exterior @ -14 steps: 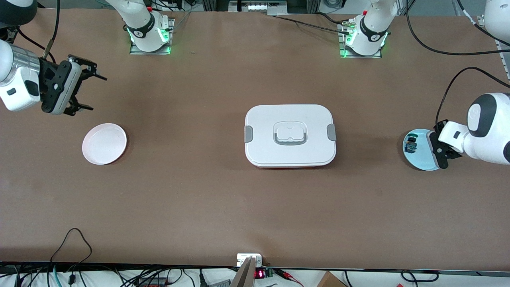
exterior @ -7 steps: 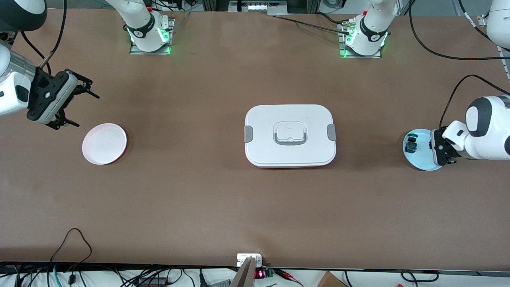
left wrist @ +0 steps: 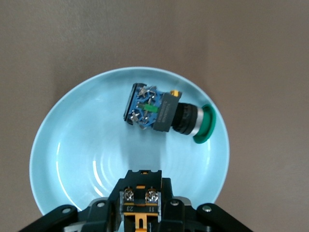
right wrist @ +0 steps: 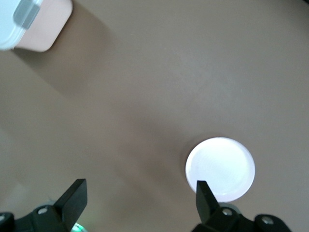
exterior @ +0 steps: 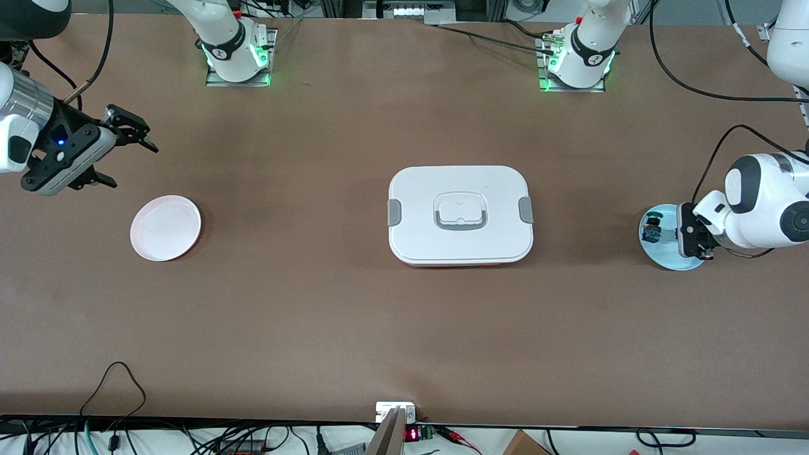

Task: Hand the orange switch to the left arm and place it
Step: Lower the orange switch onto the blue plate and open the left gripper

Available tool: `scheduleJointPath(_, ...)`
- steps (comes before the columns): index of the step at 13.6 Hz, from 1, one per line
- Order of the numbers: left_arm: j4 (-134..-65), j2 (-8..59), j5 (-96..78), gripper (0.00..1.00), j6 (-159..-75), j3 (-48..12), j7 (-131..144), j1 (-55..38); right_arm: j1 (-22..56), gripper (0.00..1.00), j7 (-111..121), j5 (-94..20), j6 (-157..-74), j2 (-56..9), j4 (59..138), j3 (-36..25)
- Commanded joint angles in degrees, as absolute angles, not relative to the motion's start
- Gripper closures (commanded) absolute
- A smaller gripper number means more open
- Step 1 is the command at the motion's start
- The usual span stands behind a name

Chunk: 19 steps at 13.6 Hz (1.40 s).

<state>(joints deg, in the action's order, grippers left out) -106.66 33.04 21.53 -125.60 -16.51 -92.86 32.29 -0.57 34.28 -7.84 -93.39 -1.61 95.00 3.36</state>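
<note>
The orange switch (left wrist: 140,199) is a black block with orange parts, clamped between my left gripper's (left wrist: 140,210) fingers over the pale blue plate (left wrist: 72,159). In the front view my left gripper (exterior: 693,241) hangs over that plate (exterior: 665,251) at the left arm's end of the table, and its body hides the switch there. My right gripper (exterior: 135,167) is open and empty, in the air near the white plate (exterior: 165,227); its wrist view shows the spread fingers (right wrist: 77,189). The white box (exterior: 460,215) sits mid-table between the plates.
A dark switch with a teal-green button (left wrist: 164,113) lies on the blue plate beside the held switch, also seen in the front view (exterior: 651,230). The white plate (right wrist: 220,169) and a corner of the box (right wrist: 21,14) show in the right wrist view.
My left wrist has turned and drawn in over the blue plate. My right gripper has swung toward the right arm's end of the table and tilted, staying open.
</note>
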Motion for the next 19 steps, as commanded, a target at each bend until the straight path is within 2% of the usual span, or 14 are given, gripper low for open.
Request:
scheduleJointPath(1, -106.9, 34.4, 22.9, 0.88, -130.4, -17.2, -98.4, 33.4, 1.1, 0.0, 24.8, -4.9, -92.9, 0.3, 96.3, 2.7)
scheduleJointPath(3, -106.9, 34.7, 22.9, 0.87, -130.7, -17.2, -98.5, 33.5, 1.8, 0.0, 19.0, -4.3, -92.9, 1.1, 97.2, 2.8)
scheduleJointPath(5, -106.7, 34.5, 22.9, 0.75, -130.7, -17.2, -98.5, 32.9, 3.0, 0.0, 13.0, -3.2, -92.8, 1.0, 97.4, 3.0)
scheduleJointPath(6, -106.7, 34.6, 22.9, 0.51, -130.6, -17.3, -98.5, 32.9, 3.1, 0.0, 11.2, -3.2, -92.8, 1.0, 97.6, 3.2)
scheduleJointPath(7, -106.7, 34.5, 22.9, 0.01, -130.3, -17.4, -99.4, 33.4, 3.6, 0.0, 8.7, -3.2, -92.7, 1.1, 97.6, 3.4)
scheduleJointPath(10, -105.4, 32.9, 22.8, 0.0, -126.3, -18.7, -98.9, 33.0, 5.0, 0.0, 3.6, -2.2, -89.9, 3.3, 98.0, 3.4)
scheduleJointPath(13, -105.0, 29.5, 22.0, 0.0, -121.9, -20.4, -97.1, 32.9, 5.2, 0.0, 3.2, -1.1, -91.5, 7.4, 103.4, 3.4)
scheduleJointPath(15, -103.5, 26.4, 21.9, 0.0, -114.7, -21.9, -91.4, 32.9, 5.2, 0.0, 3.3, -0.8, -91.7, 7.9, 103.9, 3.4)
scheduleJointPath(19, -94.9, 25.9, 20.4, 0.0, -97.8, -25.6, -78.0, 32.5, 5.0, 0.0, 3.3, -0.4, -91.8, 6.9, 103.0, 3.4)
